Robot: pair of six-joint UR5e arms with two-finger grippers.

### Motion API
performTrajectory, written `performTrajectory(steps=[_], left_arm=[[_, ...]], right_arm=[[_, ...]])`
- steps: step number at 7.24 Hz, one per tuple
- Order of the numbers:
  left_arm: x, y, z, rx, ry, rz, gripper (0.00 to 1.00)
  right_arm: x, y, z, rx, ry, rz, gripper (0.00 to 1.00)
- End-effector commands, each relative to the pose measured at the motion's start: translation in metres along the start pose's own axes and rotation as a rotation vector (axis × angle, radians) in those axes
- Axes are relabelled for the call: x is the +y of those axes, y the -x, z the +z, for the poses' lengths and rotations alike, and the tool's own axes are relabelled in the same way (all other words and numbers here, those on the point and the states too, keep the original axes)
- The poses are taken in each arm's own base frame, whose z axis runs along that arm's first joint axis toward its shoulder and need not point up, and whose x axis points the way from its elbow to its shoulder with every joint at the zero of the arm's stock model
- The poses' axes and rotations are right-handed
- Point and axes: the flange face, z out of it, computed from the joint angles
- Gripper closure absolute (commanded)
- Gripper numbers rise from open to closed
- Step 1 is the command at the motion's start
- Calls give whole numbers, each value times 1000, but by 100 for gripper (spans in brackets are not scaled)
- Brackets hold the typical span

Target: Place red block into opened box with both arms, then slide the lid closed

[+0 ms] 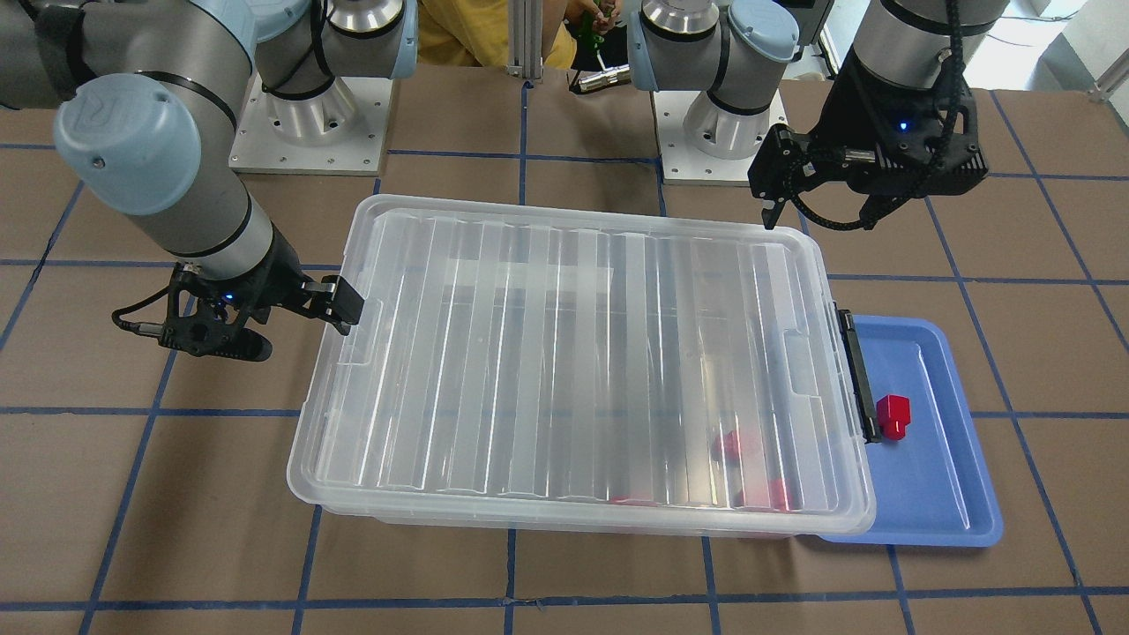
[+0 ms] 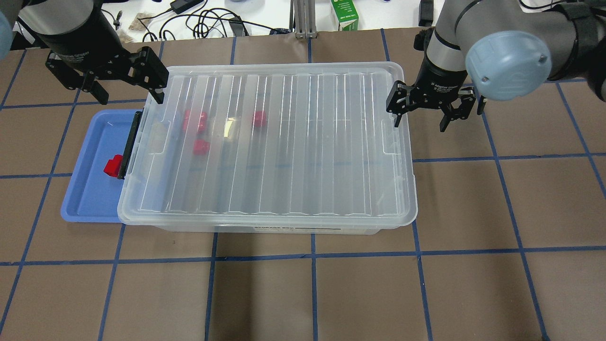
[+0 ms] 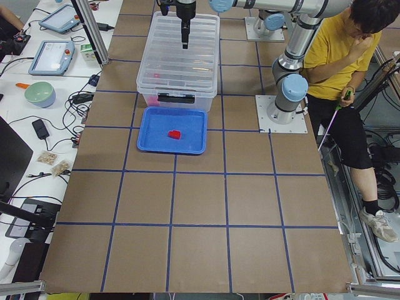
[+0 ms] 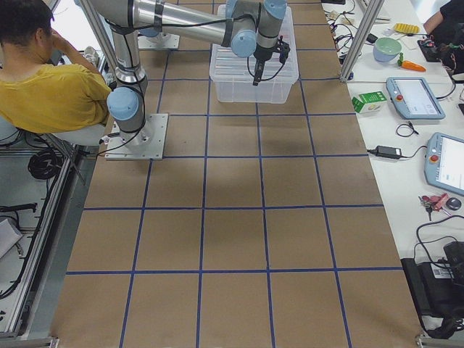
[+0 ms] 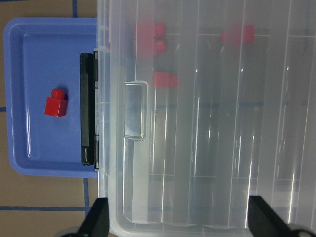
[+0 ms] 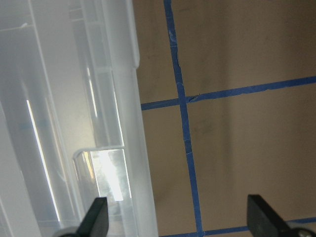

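Notably, box wall label strip illegible; lid over box.

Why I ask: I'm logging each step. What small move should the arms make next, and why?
Probably lower the right gripper toward the lid's end and keep the left gripper still. The lid appears to cover the box end to end, with red blocks showing through it, and both grippers hang open near its short ends, holding nothing.

One box, one lid, one blue tray, one red block on it, about four more blurred inside.
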Motion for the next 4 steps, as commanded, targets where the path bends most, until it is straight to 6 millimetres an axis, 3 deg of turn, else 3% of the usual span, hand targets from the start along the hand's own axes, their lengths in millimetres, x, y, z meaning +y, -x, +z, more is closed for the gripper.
performTrajectory(steps=[1,4], left_arm=[[0,0,0,1,1,-1,0],[0,0,0,1,1,-1,0]], right_arm=[[2,-1,17,6,32,-3,0],[-11,-5,29,13,31,-21,0]])
